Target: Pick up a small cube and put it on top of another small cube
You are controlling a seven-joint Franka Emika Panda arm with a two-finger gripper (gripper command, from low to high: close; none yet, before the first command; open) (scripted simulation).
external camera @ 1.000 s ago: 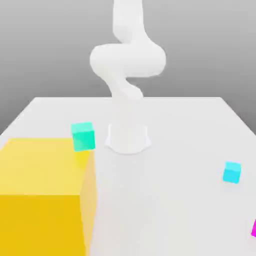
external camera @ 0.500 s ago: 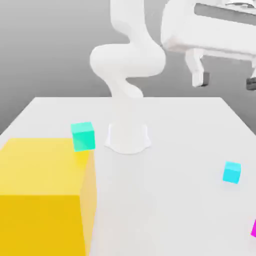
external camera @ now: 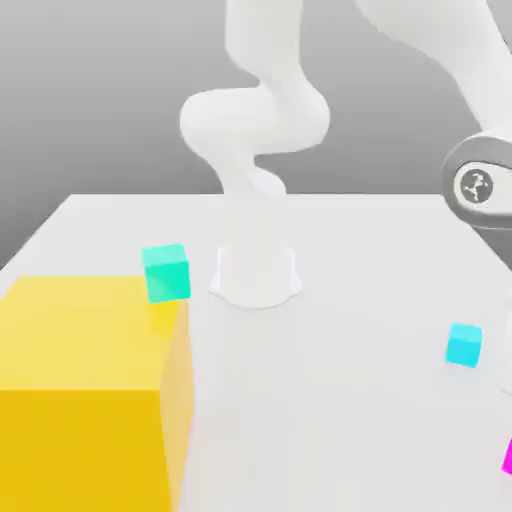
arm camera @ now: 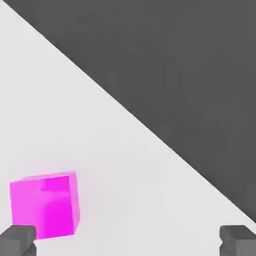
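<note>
A small magenta cube point(external camera: 507, 457) rests on the white table at the exterior view's far right edge, cut off by the frame. In the hand view the same magenta cube point(arm camera: 45, 205) lies on the table close to one dark fingertip point(arm camera: 17, 240). My gripper point(arm camera: 127, 242) is open above it, its two fingertips far apart with nothing between them. The cube sits off centre from the gap. A small cyan cube point(external camera: 463, 345) lies on the table a little beyond the magenta one. My arm's wrist point(external camera: 478, 186) hangs above that right side.
A huge yellow cube point(external camera: 90, 390) fills the front of the exterior view's left. A teal cube point(external camera: 166, 272) sits on top of it, at its back right corner. The arm's white base point(external camera: 256, 275) stands mid-table. The table edge point(arm camera: 150, 130) runs close past the magenta cube.
The arm has swung down toward the exterior view's right, and the hand seen high up half a second ago has left that view. The cubes have not moved.
</note>
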